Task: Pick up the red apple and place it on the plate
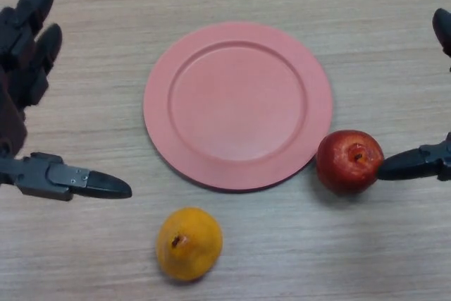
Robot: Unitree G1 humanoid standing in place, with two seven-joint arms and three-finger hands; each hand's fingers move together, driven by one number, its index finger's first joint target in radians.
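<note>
A red apple (pixel 349 161) lies on the wooden table, touching the lower right rim of a pink plate (pixel 237 105) that has nothing on it. My right hand (pixel 417 163) comes in from the right edge; its thumb tip is well above the apple, only looking close to its right side, and its fingers (pixel 442 29) are spread far above, apart from the apple. My left hand (pixel 28 61) is open at the left edge, its thumb (pixel 99 182) pointing right, well away from plate and apple.
An orange fruit (pixel 188 243) lies on the table below the plate, near the front edge, between the two hands.
</note>
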